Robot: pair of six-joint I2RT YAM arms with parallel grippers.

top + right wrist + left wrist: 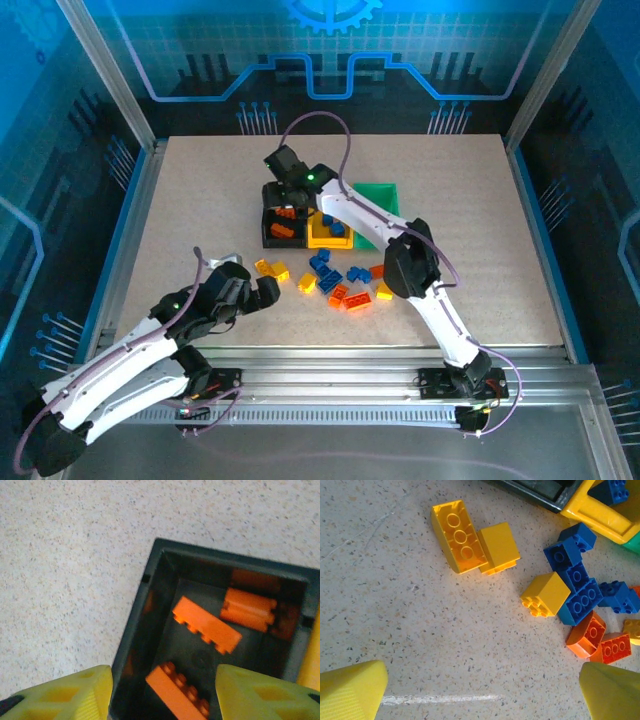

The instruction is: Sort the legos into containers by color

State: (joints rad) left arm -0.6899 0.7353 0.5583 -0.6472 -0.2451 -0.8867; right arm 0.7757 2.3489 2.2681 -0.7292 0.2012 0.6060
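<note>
**Counter** (200, 190): one, speckled beige. Entries run left to right.

**Left pincer** (262, 291): one. It sits low over the counter, just left of the loose legos. Its fingers are spread wide with nothing between them.

**Yellow legos** (457, 535): four lie loose on the counter.
- Two touch side by side, nearest the left pincer.
- One rests against the blue cluster.
- One lies at the right end of the heap.

**Black bin** (150, 575): one, the leftmost of three joined bins at mid-counter. It holds three orange legos (206, 625), all lying flat on its floor.

**Right pincer** (285, 185): one, hanging directly over the black bin. Its fingers stand apart and grip nothing.

**Yellow bin** (318, 243): one, the middle of the row. It holds blue legos (333, 226), at least two; the exact count cannot be told.

**Loose heap**, in front of the bins:
- Blue legos: a tight cluster of about four; the exact count cannot be told.
- Orange legos: three. Two touch at the near side of the heap and one lies further right.

**Green bin** (380, 189): one, the rightmost of the row. The right arm partly covers it, so its contents cannot be told.
</note>
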